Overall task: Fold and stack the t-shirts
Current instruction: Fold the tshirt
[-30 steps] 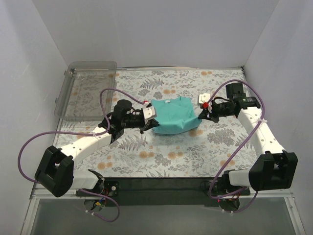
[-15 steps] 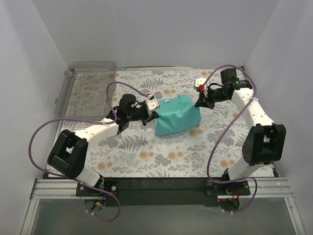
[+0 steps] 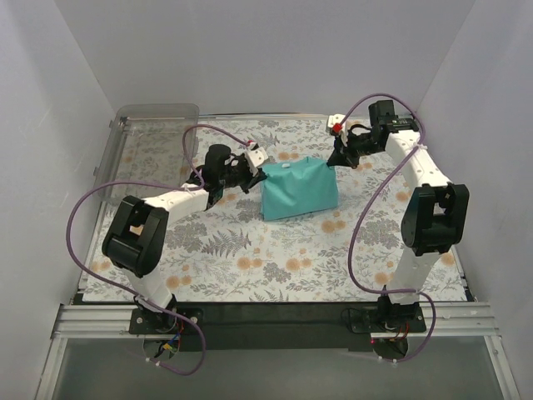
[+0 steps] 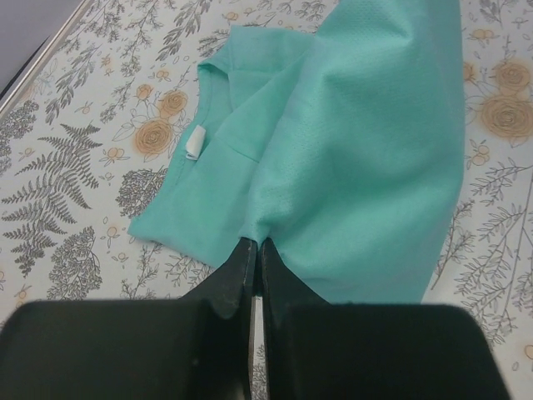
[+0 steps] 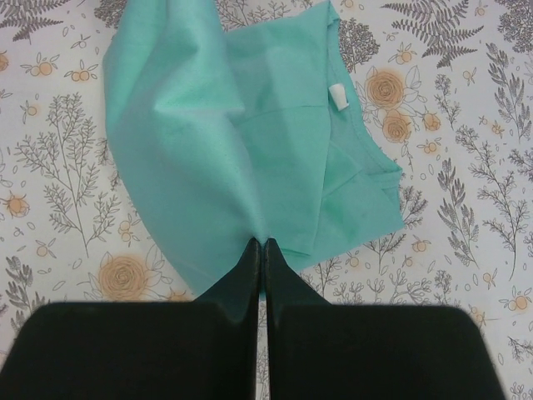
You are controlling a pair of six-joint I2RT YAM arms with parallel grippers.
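Observation:
The teal t-shirt is partly lifted near the back middle of the floral table. My left gripper is shut on its upper left corner. My right gripper is shut on its upper right corner. In the left wrist view the gripper pinches a fold of the shirt, with the neck and its white tag beneath. In the right wrist view the gripper pinches the shirt the same way.
A clear plastic tray stands at the back left corner. White walls enclose the table on the left, the back and the right. Purple cables loop over both arms.
Both grippers have carried the shirt's near edge toward the back, folding it over itself. The shirt now is held further back. Both arms are stretched further out.

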